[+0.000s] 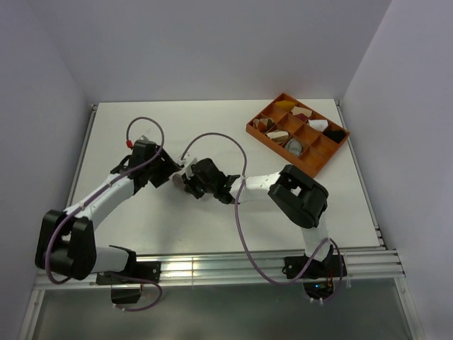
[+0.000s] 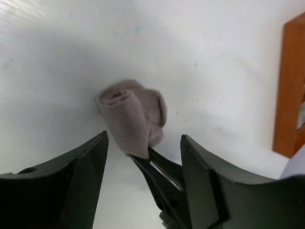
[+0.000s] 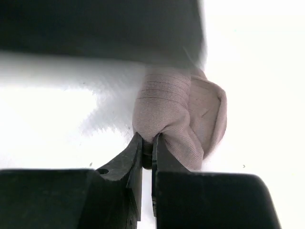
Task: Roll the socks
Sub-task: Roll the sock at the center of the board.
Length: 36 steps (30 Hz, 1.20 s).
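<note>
A pinkish-tan sock [image 2: 131,117] sits as a tight roll on the white table; it also shows in the right wrist view [image 3: 174,112]. A grey bundle shows in the tray. My right gripper [image 3: 147,141] is shut on the near lower end of the roll. Its thin fingers [image 2: 159,169] reach in between my left gripper's fingers. My left gripper [image 2: 143,139] is open, just short of the roll, with one finger on each side and nothing in it. In the top view the two grippers meet at mid-table, left [image 1: 172,176] and right [image 1: 188,183], and hide the sock.
An orange divided tray [image 1: 279,151] holding small cloth bundles stands at the back right; its edge shows in the left wrist view [image 2: 288,86]. A dark blurred part of the left arm [image 3: 95,28] fills the top of the right wrist view.
</note>
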{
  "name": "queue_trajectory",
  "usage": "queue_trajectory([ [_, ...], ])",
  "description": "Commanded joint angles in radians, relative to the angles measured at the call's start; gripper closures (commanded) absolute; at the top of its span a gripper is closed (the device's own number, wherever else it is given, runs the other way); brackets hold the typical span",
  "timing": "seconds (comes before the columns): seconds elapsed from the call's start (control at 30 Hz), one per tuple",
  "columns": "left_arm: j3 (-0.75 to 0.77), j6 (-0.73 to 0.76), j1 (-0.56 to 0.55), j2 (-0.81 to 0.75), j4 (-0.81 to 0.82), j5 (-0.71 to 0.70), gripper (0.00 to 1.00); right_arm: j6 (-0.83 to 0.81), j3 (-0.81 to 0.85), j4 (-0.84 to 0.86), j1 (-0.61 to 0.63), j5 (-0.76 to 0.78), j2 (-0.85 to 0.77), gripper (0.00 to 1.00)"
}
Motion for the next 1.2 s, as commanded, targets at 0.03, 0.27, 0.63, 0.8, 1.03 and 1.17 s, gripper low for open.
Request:
queue_trajectory([
  [0.03, -0.072, -0.052, 0.048, -0.145, 0.108, -0.011, 0.33, 0.168, -0.009, -0.089, -0.087, -0.328, 0.007, 1.00],
  [0.27, -0.179, -0.055, 0.055, -0.205, 0.180, 0.052, 0.35, 0.367, 0.022, -0.031, -0.216, -0.593, 0.109, 1.00],
  [0.63, -0.302, -0.068, 0.053, -0.136, 0.375, 0.143, 0.37, 0.642, 0.053, 0.077, -0.326, -0.807, 0.243, 1.00],
  [0.8, -0.313, -0.078, 0.041, -0.061, 0.435, 0.158, 0.37, 0.804, 0.053, 0.154, -0.352, -0.883, 0.292, 1.00],
  [1.03, -0.306, -0.072, 0.013, 0.022, 0.488, 0.121, 0.38, 0.879, 0.056, 0.167, -0.374, -0.900, 0.321, 1.00],
  [1.17, -0.316, -0.070, 0.001, 0.060, 0.550, 0.089, 0.39, 0.883, 0.076, 0.126, -0.379, -0.896, 0.330, 1.00],
])
